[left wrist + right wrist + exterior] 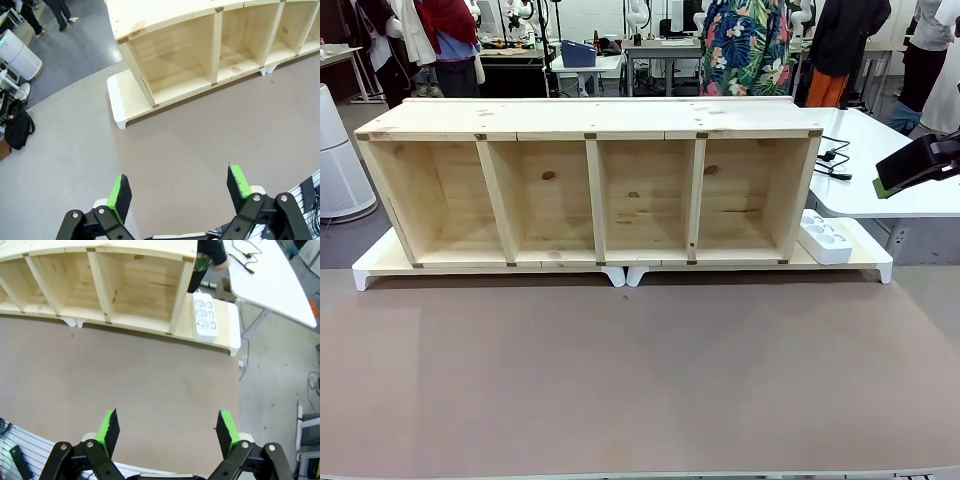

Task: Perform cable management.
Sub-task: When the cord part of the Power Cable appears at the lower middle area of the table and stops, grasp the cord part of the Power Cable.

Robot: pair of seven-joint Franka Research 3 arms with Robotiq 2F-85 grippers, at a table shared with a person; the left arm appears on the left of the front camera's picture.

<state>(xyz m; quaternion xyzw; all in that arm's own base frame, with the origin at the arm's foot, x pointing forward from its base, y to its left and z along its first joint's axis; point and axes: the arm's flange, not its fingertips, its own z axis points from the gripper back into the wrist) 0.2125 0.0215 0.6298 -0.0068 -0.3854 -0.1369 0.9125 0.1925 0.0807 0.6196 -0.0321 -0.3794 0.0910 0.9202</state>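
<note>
Both grippers are hanging over the brown tabletop [640, 380] with nothing in them. In its wrist view the left gripper [179, 187] has its green pads [120, 192] spread wide apart. It sits above the table's left edge, with grey floor off to one side and the left end of the wooden shelf [590, 130] ahead of it. The right gripper [167, 427] is the same story: fingers wide apart, only bare tabletop between them, pointed toward the shelf's right end.

The white power strip [824, 238] lies flat, sockets up, on the white board [868, 258] that the shelf stands on. It's just beside the shelf's right outer wall. From the right wrist camera it's up ahead and a bit to the right of the fingers, well apart from them across a stretch of bare table.

The thin black cord [831, 154] is even further off. It lies in a loose squiggle on the white table [890, 135] beyond the shelf's right end, past the power strip, with a plug end resting on that table. Honestly I can't tell from these shots whether it runs back to the power strip, since the stretch between them is hidden behind the shelf. It's well apart from both grippers, and the left one is the farthest from it.
</note>
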